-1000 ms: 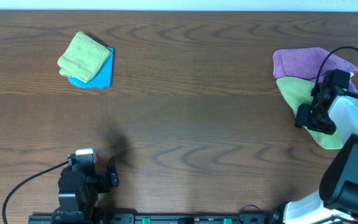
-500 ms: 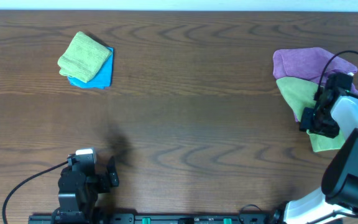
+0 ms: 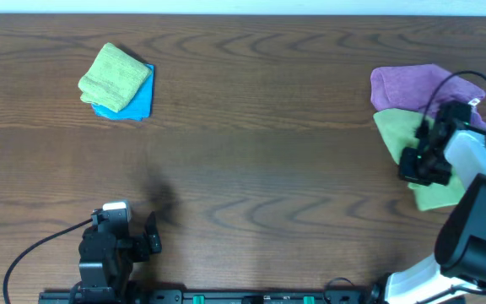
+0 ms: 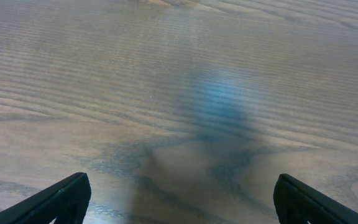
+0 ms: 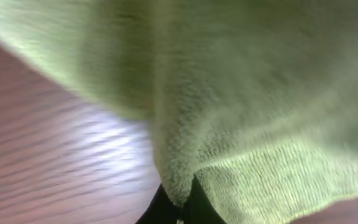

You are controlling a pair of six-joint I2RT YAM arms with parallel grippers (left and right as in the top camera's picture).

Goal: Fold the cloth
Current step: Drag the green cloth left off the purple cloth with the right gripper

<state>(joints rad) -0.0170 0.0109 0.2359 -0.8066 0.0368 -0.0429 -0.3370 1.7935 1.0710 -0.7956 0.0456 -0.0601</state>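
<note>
Lighting and picture quality, three views.
Overhead: even, fairly bright light from above; table (image 3: 251,160) grain sharp across the whole frame; one soft grey shadow patch (image 3: 160,203) lower left of centre. Left wrist: wood in soft focus, pale glare across the upper half, a blurred bluish-dark shadow at centre frame. Right wrist: cloth (image 5: 260,93) very close to the lens, smeared and out of focus in the upper half, fibres crisper at lower right; white glare streaks on the wood at left.

no text, label, brand, number or sign can be read in any view, neither on the lime-green cloth (image 3: 392,131) beside the purple cloth (image 3: 412,84) nor on the table (image 3: 268,169).
</note>
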